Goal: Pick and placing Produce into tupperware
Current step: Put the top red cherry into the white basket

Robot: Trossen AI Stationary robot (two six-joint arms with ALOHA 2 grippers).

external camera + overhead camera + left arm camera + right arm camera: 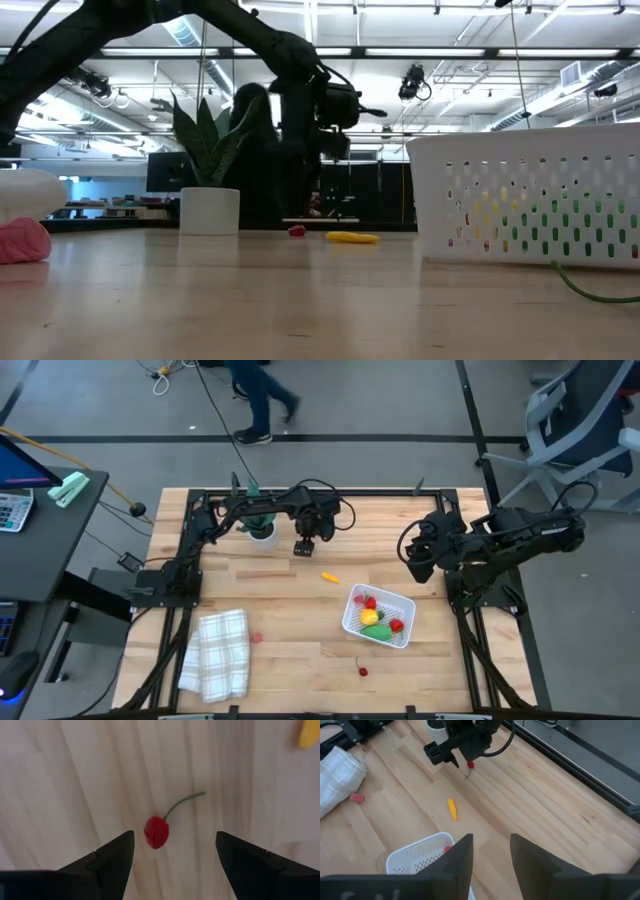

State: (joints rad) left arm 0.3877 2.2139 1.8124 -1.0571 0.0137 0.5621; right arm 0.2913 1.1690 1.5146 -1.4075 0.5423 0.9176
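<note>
Nearest the lower edge of the high view, you are still leaving two small red pieces out on the tabletop (300, 620): one (363, 671) at lower centre, just below the tupperware (352, 612), and another (257, 638) just beside the folded checked cloth (215, 650) at lower left. Right of centre, the tupperware is already holding a green piece (377, 631), a yellow one (370, 617) and red ones (396, 625), so you are, by my judgement, roughly halfway through. Just above it, toward the middle of the frame, a yellow-orange piece (330, 577) is lying alone, not yet collected. Farther up, your left gripper (175, 852) is hanging right over a stemmed red cherry (157, 831), its fingers spread wide with the cherry showing between them and nothing held; that looks like the pick you are working on. The potted plant (262, 532) is standing just left of it. At the right of the frame, your right gripper (491, 851) is waiting, fingers parted and holding nothing.
</note>
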